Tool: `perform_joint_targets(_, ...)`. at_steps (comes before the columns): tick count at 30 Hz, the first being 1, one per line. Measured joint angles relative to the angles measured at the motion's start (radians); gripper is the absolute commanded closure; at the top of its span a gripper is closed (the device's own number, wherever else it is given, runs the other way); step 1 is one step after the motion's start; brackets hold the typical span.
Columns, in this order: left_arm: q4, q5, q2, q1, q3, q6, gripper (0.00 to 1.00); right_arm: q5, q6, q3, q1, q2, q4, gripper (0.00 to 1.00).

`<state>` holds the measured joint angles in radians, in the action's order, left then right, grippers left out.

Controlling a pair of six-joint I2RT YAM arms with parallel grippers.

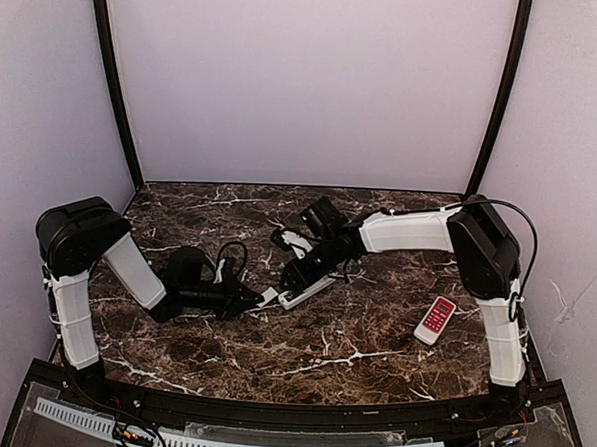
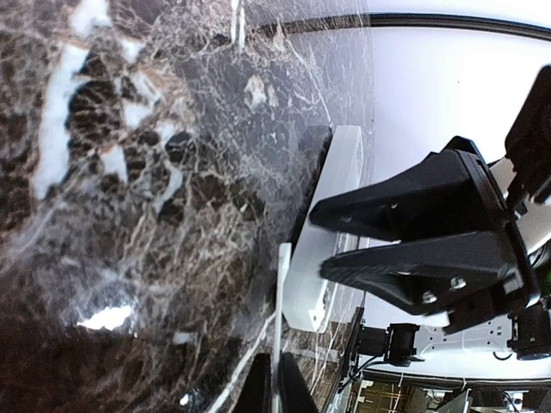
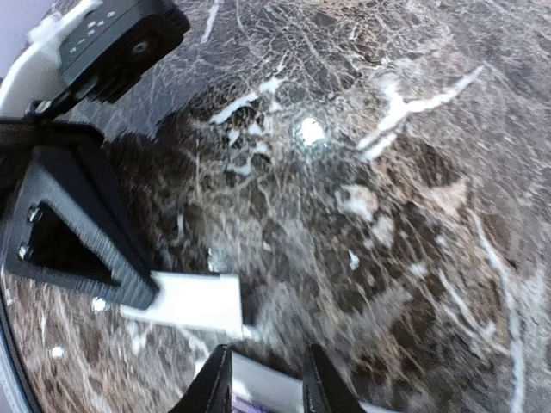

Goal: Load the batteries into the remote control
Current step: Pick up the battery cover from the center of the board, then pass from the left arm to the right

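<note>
Soft, even light fills the overhead view, and the plain pale walls (image 1: 306, 84) take a faint violet cast. The dark brown white-veined marble tabletop (image 1: 372, 348) throws back small white glare spots in both wrist views. The left wrist picture burns out at its right side, washing the long white remote control (image 2: 331, 215). The right wrist picture is blurred, smearing the small white rectangular cover piece (image 3: 194, 303).

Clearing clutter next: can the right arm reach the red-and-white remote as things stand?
Probably yes: the red-and-white remote lies alone beside that arm, bare marble between it and the right gripper.
</note>
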<state>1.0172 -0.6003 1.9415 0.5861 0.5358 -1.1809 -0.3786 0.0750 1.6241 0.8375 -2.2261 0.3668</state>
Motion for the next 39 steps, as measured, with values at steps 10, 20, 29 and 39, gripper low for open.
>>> perform_joint_targets(10,-0.335,0.043,-0.212,0.005,0.066,0.32,1.0,-0.096,0.079,-0.187,-0.258,0.463,-0.029,0.56)
perform_joint_targets(20,-0.42,0.17,-0.587,0.053,0.106,0.789,1.0,-0.355,0.069,-0.406,-0.316,0.668,-0.204,0.65)
perform_joint_targets(29,0.053,0.146,-0.588,0.057,0.069,0.666,1.0,-0.486,0.325,-0.604,-0.247,0.688,-0.748,0.67)
perform_joint_targets(39,0.276,0.154,-0.572,0.087,0.069,0.544,1.0,-0.509,0.513,-0.507,-0.13,0.543,-1.148,0.68)
